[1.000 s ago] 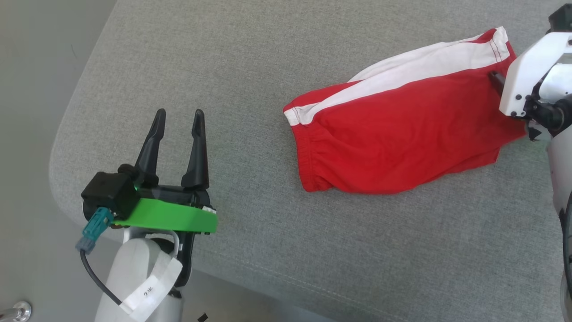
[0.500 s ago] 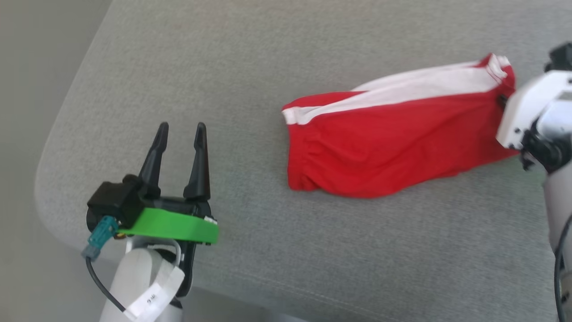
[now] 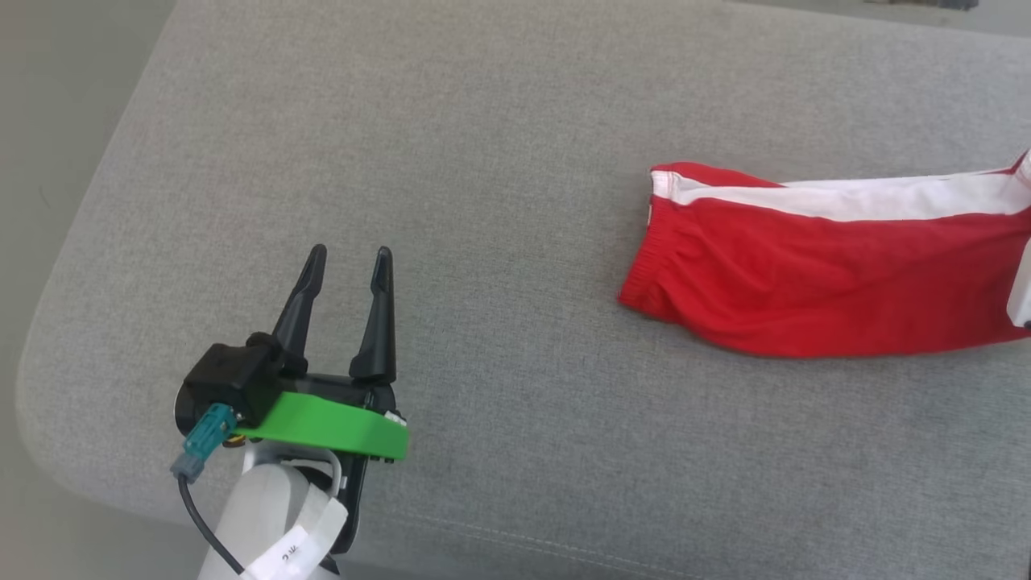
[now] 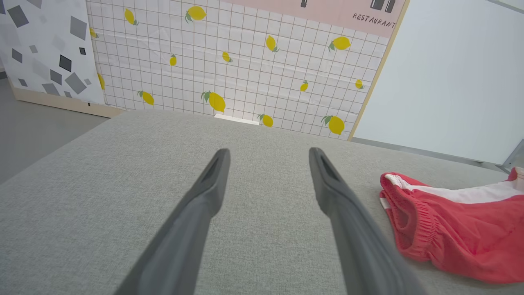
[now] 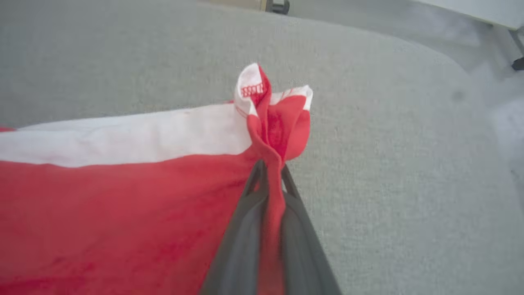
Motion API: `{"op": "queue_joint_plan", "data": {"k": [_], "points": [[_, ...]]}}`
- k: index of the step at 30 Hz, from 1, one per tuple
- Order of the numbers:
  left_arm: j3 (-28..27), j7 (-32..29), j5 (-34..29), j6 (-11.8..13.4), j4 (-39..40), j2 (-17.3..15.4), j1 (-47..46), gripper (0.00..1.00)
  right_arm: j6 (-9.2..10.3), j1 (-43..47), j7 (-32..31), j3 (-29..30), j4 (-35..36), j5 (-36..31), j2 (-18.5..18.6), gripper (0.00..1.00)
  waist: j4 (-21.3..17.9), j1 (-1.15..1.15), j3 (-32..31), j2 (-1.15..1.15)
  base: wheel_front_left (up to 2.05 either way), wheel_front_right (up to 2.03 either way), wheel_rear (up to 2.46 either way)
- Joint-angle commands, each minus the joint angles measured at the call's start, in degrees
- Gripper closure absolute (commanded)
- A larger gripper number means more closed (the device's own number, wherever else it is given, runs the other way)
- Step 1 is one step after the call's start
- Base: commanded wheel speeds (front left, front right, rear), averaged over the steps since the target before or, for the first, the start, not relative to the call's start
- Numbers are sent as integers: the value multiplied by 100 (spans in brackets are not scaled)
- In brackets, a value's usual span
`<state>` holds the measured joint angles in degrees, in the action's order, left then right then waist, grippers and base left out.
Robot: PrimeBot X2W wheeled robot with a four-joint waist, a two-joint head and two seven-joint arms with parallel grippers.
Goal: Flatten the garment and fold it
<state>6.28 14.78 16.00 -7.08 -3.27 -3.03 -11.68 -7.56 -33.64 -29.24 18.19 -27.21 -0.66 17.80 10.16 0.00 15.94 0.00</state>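
The garment [image 3: 830, 274], red shorts with a broad white stripe, lies stretched across the right part of the grey cushion [image 3: 499, 161], waistband end to the left. The right wrist view shows my right gripper [image 5: 268, 170] shut on the garment [image 5: 123, 196] at its hem, red and white cloth bunched up between the two dark fingers. My left gripper [image 3: 348, 262] is open with nothing between its fingers, low over the cushion well to the left of the garment. The left wrist view has the garment [image 4: 454, 229] at the right, its elastic waistband nearest.
The grey cushion's rounded corner and front edge lie beside the left arm [image 3: 274, 532]. Beyond the cushion [image 4: 102, 184] stands a wall panel [image 4: 245, 61] with lemon print. Bare floor [image 3: 48, 121] runs along the cushion's left side.
My right gripper has closed on the garment's hem and drawn it to the right, stretching it longer and narrower. The head camera has shifted too. The left gripper stays open.
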Motion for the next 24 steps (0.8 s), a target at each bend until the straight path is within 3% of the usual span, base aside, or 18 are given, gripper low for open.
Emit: {"op": "queue_joint_plan", "data": {"k": [1, 5, 13, 17, 24], "points": [[6, 21, -42, -37, -15, 15, 86, 0, 8, 76, -48, -68, 215, -111, -59, 100, -18, 0, -41, 0, 0, 0, 0], [27, 22, -46, -38, -56, 15, 89, 0, 8, 192, -237, -551, 975, -277, -204, 100, -8, 0, -90, 0, 0, 0, 0], [124, 22, -32, -40, -74, 15, 72, 0, 8, 96, -931, -2372, 2084, 71, -358, 100, 91, 0, -134, 0, 0, 0, 0], [219, 22, 11, -40, -72, 15, 19, 0, 8, -105, -1093, -3129, 1975, 214, -358, 100, 220, 0, -78, 0, 0, 0, 0], [278, 22, 110, -40, -42, 15, -87, 0, 8, -533, -1055, -3839, 1126, 352, -534, 100, 427, 0, 114, 0, 0, 0, 0]]}}
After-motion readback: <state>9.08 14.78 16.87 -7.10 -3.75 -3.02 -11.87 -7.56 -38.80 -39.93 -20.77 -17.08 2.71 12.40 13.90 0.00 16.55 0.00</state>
